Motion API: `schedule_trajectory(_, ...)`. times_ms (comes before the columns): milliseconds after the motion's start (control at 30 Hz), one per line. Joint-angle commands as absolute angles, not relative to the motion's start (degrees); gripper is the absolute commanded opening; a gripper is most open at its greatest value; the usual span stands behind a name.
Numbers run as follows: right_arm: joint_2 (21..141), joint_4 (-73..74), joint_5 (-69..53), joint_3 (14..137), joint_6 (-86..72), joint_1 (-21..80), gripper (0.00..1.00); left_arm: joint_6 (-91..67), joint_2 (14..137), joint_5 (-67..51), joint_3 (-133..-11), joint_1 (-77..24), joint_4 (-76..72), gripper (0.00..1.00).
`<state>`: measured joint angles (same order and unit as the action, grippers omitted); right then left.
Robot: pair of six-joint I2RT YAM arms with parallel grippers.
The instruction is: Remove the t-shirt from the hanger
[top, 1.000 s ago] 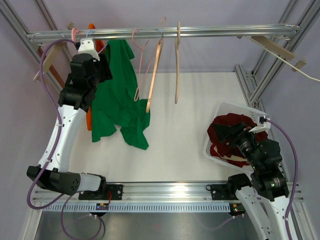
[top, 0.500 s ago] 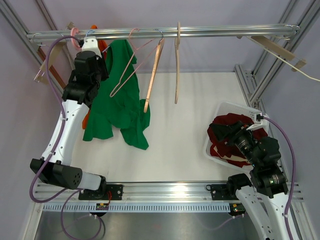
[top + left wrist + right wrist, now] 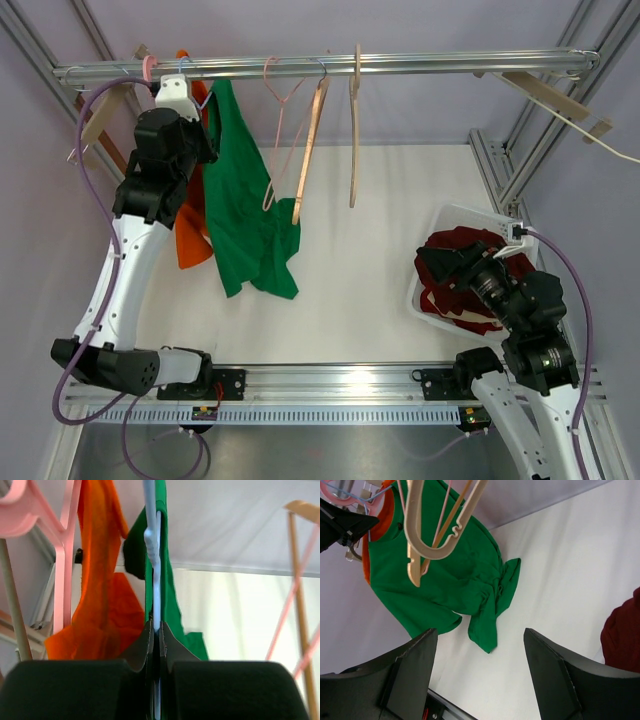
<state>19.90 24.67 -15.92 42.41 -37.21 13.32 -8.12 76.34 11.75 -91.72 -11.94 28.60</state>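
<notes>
While my left gripper (image 3: 156, 630) pinched pale-blue hanger (image 3: 153, 550) at 11 o'clock, right gripper (image 3: 479, 635) spread idle; sideways yank could snag green t-shirt (image 3: 240, 200) on wooden hanger (image 3: 309, 150).

Left arm (image 3: 135, 260): the base link lies at the near left edge. The white forearm rises steeply toward the far left, and the dark wrist section is raised high, pointing up and away from the base. Left gripper (image 3: 156, 628): jaws pressed together, clamping a thin pale hanger (image 3: 157, 580) wire that runs vertically between the fingers (image 3: 142, 647).

Right arm (image 3: 530, 340): mounted at the near right edge and folded compactly above its base, with the wrist directed toward the far left. Right gripper (image 3: 480, 632): jaws spread wide, nothing between the fingers (image 3: 415, 670).
</notes>
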Motion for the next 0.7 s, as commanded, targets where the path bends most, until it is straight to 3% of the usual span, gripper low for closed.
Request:
schedule_trajectory(0, 21.18, 21.54, -21.35, 46.75, -35.77, 13.10, 0.78, -10.19, 70.06, 4.32, -92.11, -11.87, 20.57, 0.00)
schedule_trajectory(267, 27.85, 16.27, -27.51, 47.90, -34.81, 14.15, 0.81, -13.79, 65.40, -5.54, -90.98, -11.87, 18.72, 0.00)
schedule_trajectory(400, 33.20, 14.24, -23.31, 49.21, -33.58, 21.86, 0.81, -17.39, 60.65, -5.54, -85.00, -11.87, 18.02, 0.00)
schedule_trajectory(667, 49.90, 9.06, 9.20, 58.51, -25.15, 65.00, 0.88, -24.16, 47.91, -1.67, -74.28, -12.04, 19.42, 0.00)
